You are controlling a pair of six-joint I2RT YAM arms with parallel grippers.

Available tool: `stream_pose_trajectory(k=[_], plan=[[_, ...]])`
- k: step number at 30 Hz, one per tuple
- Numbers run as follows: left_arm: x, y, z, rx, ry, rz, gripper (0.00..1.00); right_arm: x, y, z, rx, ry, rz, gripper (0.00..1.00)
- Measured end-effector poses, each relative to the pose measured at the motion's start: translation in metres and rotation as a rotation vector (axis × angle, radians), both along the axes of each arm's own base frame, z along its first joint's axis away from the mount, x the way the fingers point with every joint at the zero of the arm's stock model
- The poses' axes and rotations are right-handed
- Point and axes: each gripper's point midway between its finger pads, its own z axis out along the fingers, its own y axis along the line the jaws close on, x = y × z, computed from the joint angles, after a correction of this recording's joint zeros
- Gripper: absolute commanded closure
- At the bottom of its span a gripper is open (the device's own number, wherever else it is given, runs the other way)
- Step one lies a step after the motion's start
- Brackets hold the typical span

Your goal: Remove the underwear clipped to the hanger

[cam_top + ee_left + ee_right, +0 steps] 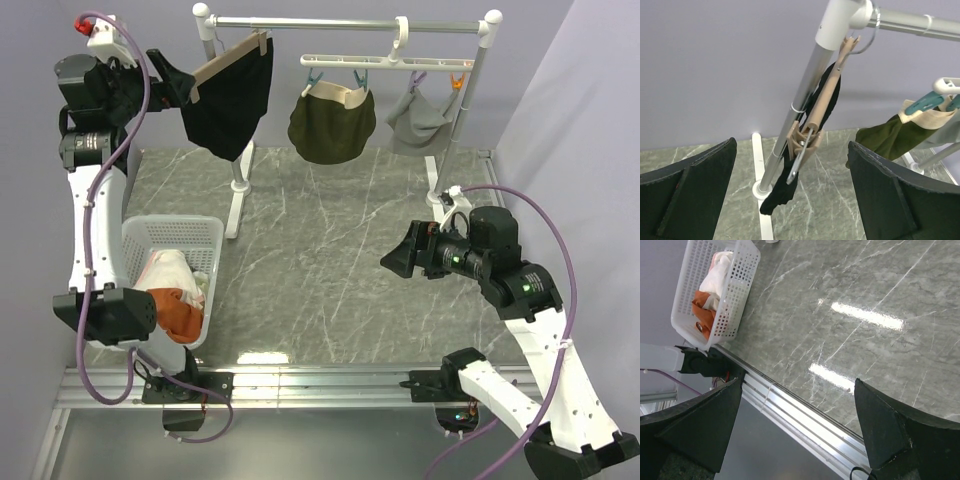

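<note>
- Left gripper (183,82) wide open, empty; black briefs (232,110) just beside it at 3 o'clock, long axis vertical.
- Right gripper (392,262) open, empty, well apart; left arm nearer.

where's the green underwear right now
Top view: the green briefs hang clipped to the white hanger, between the black briefs on the left and the grey briefs on the right.

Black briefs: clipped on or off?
On: black briefs hang from the tan clip hanger on the rail; left gripper open, holding nothing.
</note>
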Motion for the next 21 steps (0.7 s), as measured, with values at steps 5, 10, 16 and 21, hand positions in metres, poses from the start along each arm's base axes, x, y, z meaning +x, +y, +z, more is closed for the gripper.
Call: stream_pose_trajectory(k=[5, 10, 16, 21], plan=[[0.016, -0.009, -0.012, 0.016, 0.024, -0.002, 0.01, 0.000, 0.000, 0.000, -0.003, 0.002, 0.001, 0.00], [0.027, -0.038, -0.025, 0.059, 0.053, -0.036, 0.00, 0.000, 0.000, -0.001, -0.004, 0.005, 0.001, 0.00], [0.031, -0.053, -0.025, 0.104, 0.043, -0.022, 0.12, 0.000, 0.000, -0.001, -0.004, 0.005, 0.000, 0.00], [0.031, -0.052, -0.020, 0.128, 0.029, 0.009, 0.46, 0.000, 0.000, -0.002, -0.004, 0.007, 0.001, 0.00]])
